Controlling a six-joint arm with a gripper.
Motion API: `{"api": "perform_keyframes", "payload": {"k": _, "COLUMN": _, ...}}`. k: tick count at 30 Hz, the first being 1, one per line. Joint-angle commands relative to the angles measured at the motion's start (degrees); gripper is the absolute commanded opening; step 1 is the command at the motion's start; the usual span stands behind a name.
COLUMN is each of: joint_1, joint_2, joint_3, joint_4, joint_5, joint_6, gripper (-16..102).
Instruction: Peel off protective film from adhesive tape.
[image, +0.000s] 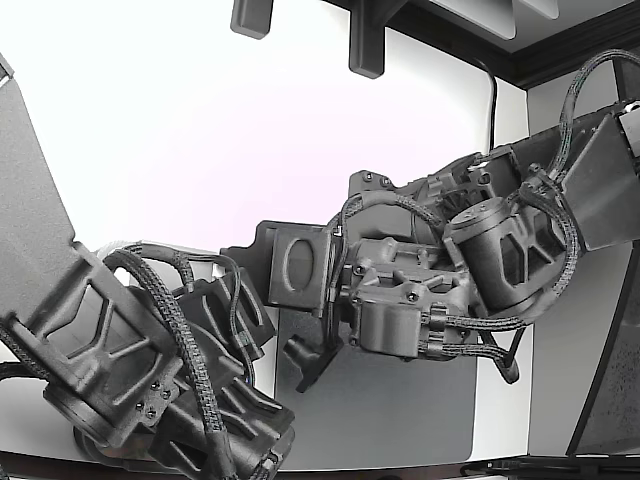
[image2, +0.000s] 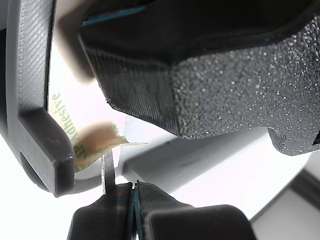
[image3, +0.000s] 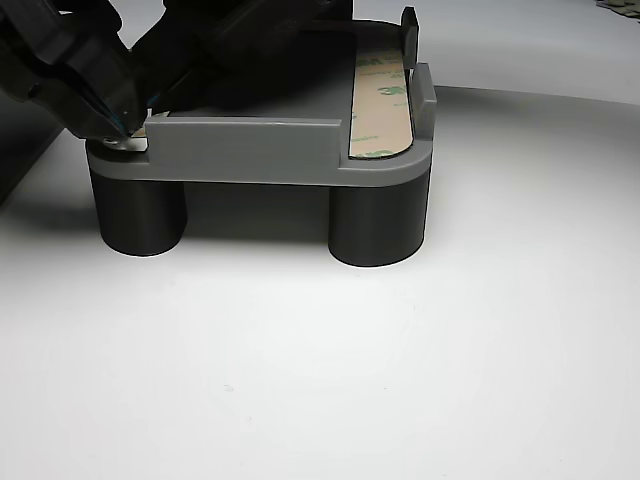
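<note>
White tabletop (image3: 400, 380), gray fixture (image3: 250, 150) with tape strips (image3: 380, 105), pincer (image2: 134, 187) closed beside film (image2: 108, 172).

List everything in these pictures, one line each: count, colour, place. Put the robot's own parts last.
Holder: one, grey, a flat plate on two dark round legs, standing on the white surface in the other view.
Tape strips: two, tan with green print, lying one at each side of the holder in the other view.
Film corner: one, brownish and see-through, lifted off printed tape in the wrist view.
Mat: one, grey, on the white table under the arms in the exterior view.
Table: one, white, beneath everything.
Arms: two, dark grey with braided cables, meeting mid-frame in the exterior view.
Grippers: two, black, one with fingers closed together beside the film corner.
</note>
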Motion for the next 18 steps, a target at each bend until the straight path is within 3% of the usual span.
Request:
{"api": "perform_keyframes", "payload": {"k": 1, "joint_1": -0.35, "joint_2": 1.58, "joint_3": -1.32, "joint_4": 0.0, "joint_5": 0.18, "joint_6": 0.18, "gripper": -10}}
{"api": "perform_keyframes", "payload": {"k": 18, "joint_1": -0.26, "joint_2": 1.67, "joint_3": -1.23, "joint_4": 0.18, "joint_5": -0.44, "joint_6": 2.29, "gripper": -10}}
